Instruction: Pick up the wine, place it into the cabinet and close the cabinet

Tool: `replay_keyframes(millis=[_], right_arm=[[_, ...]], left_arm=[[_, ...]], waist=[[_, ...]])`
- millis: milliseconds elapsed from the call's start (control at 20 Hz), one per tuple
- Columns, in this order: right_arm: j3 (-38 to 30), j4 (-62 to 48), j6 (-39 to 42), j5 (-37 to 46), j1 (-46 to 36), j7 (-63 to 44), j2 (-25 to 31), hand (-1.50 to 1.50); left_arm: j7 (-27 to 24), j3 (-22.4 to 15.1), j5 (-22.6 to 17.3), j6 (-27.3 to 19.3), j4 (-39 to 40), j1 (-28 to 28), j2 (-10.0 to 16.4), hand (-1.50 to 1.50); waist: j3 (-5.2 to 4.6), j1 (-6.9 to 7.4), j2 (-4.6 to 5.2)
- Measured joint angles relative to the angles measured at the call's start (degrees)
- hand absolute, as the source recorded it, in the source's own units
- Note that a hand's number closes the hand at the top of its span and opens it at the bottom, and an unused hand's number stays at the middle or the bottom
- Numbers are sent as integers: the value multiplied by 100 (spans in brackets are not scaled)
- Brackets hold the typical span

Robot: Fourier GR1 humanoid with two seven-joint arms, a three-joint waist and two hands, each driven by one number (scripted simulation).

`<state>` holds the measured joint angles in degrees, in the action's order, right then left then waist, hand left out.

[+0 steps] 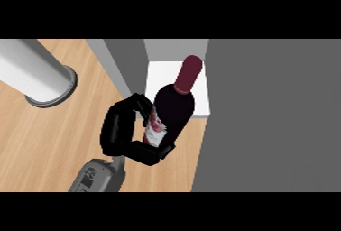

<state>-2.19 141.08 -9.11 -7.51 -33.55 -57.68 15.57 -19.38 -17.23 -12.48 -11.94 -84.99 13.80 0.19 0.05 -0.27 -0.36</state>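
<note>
Grey metal forearm [100, 176] comes in from the lower edge, left of the middle, and slants up and to the right. It ends in the black left hand [118, 131]. That hand is clenched on the dark glass wine bottle with a deep-red neck [174, 101]: its fingers [136, 103] curl over the far side of the body, its thumb [152, 152] hooks round the near side at the base, and the palm stands off to the bottle's left, with a gap between them. A white and red label [156, 128] shows in the gap between fingers and thumb.

The bottle is tilted, base toward the robot and neck pointing away and slightly right. Its lower half is over the light wooden desk [60, 135]; its shoulder and neck reach over the white floor [163, 74] of the grey cabinet [126, 63], whose compartment stands open. Nothing else shows inside that compartment. I cannot tell whether the base touches the desk or the cabinet floor.

Just right of the bottle, a broad dark grey flat panel [273, 117] fills the right side of the view and covers part of the white floor.

At the upper left, well apart from the hand, a pale cylindrical column with a grey ring at its foot [30, 67] stands on the desk.

The right hand is out of sight.
</note>
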Motion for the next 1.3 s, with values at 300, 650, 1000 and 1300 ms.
replay_keyframes(millis=[300,650,1000,1300], right_arm=[[-111,30,71,-57,129,-6,17,-150],[-152,-16,129,-115,64,-14,9,-150],[-323,-45,214,-192,31,4,50,-150],[-236,-154,242,-190,-35,29,2,-150]], left_arm=[[1046,-273,46,-942,-389,792,-13,150],[1713,-214,-39,-1698,42,1868,-16,150],[1482,-225,-16,-1974,693,2299,-18,150],[1178,-132,297,-1962,1480,2726,-11,150]], waist=[[1,-32,8],[-2,-60,21],[-3,-64,30],[-4,-69,32]])
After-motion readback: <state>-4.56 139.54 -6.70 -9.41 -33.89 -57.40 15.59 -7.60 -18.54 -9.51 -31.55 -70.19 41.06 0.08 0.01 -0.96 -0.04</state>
